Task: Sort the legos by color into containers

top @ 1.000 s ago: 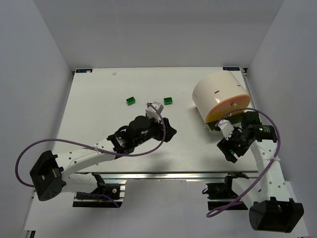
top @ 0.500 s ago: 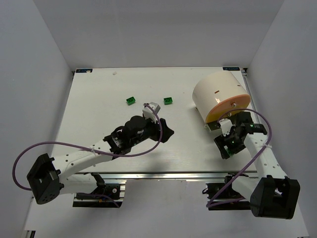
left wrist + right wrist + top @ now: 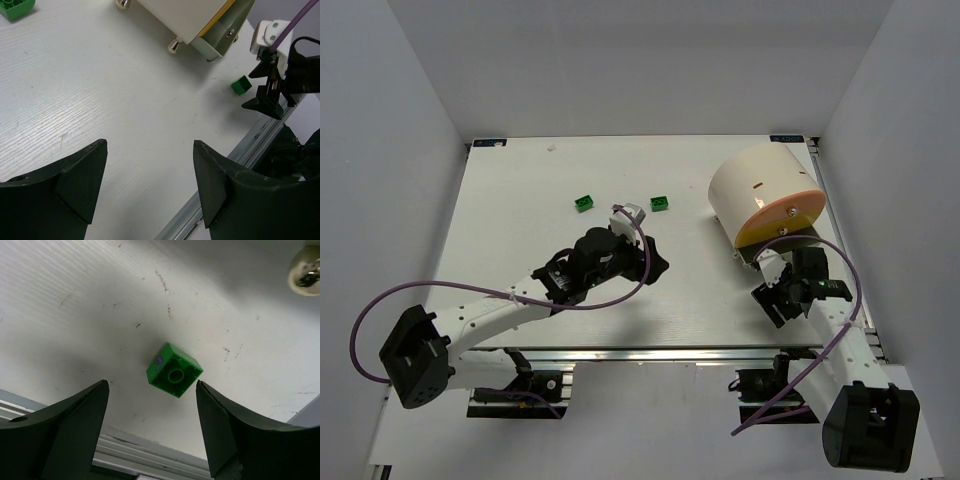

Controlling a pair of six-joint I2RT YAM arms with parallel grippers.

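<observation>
Right jaws apart, hanging over a green lego [image 3: 174,370] on the bench [image 3: 75,300]; its hollow underside faces up; it sits between the two fingers [image 3: 75,425], touching neither; from the left wrist view it lies near the bench's front edge, just off the tub's foot. Left jaws apart, nothing between them, over bare bench mid-way across. Second green lego [image 3: 584,203] and third green lego [image 3: 660,204] lie apart toward the far side; cream tub [image 3: 760,185], orange face toward the arms, stands far right.
</observation>
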